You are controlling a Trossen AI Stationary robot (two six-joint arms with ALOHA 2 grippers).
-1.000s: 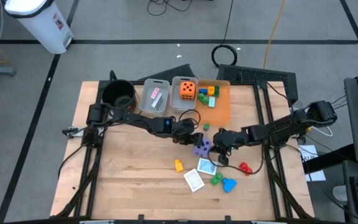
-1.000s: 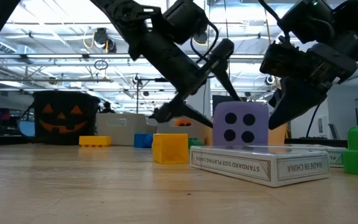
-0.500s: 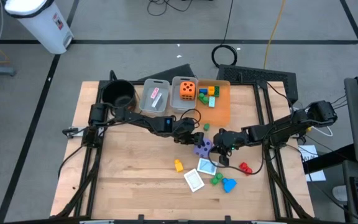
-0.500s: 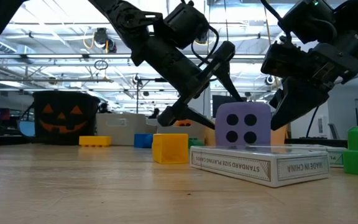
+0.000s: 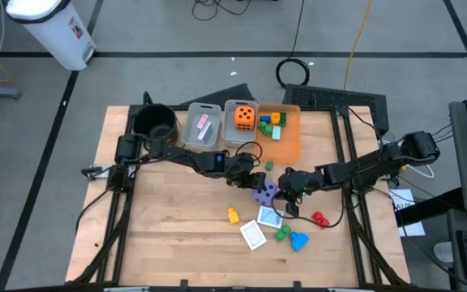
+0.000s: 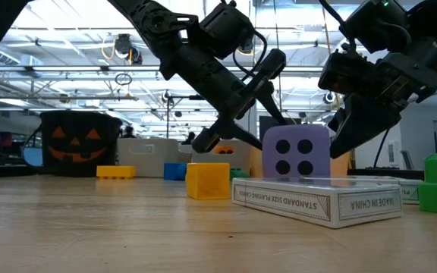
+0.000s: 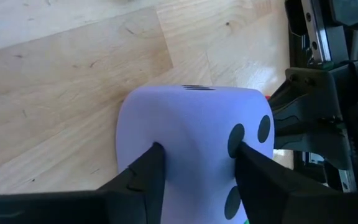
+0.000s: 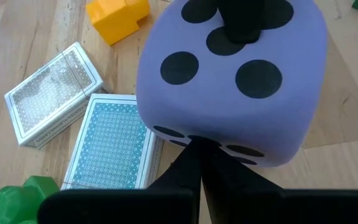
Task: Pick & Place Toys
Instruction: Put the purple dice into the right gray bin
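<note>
The wooden bench [image 5: 169, 227] carries everything; at its far edge stand a black pot [image 5: 154, 122], a grey bin [image 5: 202, 126] and an orange bin [image 5: 286, 134], the latter beside an orange die [image 5: 245, 118]; mid-bench, the purple die [image 5: 263, 193] rests on the wood; the left pincer [image 7: 194, 177] is at that die, its two fingers still partly open, not yet closed on it; the right pincer [image 8: 199, 163] is fully closed, its tip touching the die's other side and holding nothing; just beside lie a teal card pack [image 8: 112, 149], a white card pack [image 8: 53, 93], a yellow block [image 5: 233, 216], green blocks [image 5: 282, 234] and a red block [image 5: 319, 218].
</note>
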